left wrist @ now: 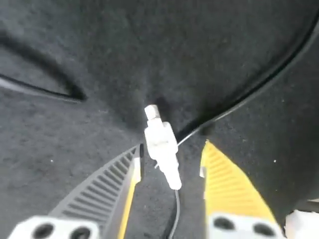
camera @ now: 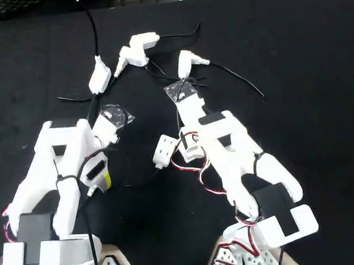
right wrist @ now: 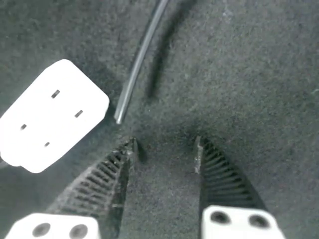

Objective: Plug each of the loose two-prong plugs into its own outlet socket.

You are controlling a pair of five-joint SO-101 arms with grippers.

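While the left tool (left wrist: 172, 148) hangs low over the black cloth surface (camera: 305, 49), its fingers are apart, one grey ribbed finger (left wrist: 107, 184) and one yellow-faced finger (left wrist: 227, 184), and they straddle the small white plastic plug (left wrist: 160, 144) lying flat on the cloth. Plug sits right up against the grey finger, touching or as good as, with a clear gap on the yellow side, so nothing's clamped. Its nose points away from the tool and its thin black cord (left wrist: 175, 214) trails back between the fingers. A thicker black cord (left wrist: 259, 84) curves across the cloth just past it.

The right tool (right wrist: 164, 143) is spread apart too, both dark ribbed fingers (right wrist: 99, 189) down near bare cloth with nothing between them. Just beside one finger is the white rounded block-shaped outlet socket (right wrist: 52, 117), slotted face toward the camera, not touched by the tool. A grey cable end (right wrist: 134, 74) stops just beside the socket, near that finger's tip.

From the high view that socket sits between the two arms. Farther out, well apart from both tools, are more white bits on black cords: a slim white connector piece (camera: 99, 75), a bent white connector pair (camera: 137, 50) and a white connector piece with a stubby tip (camera: 191, 61). Can't tell which of those are plugs and which are sockets.
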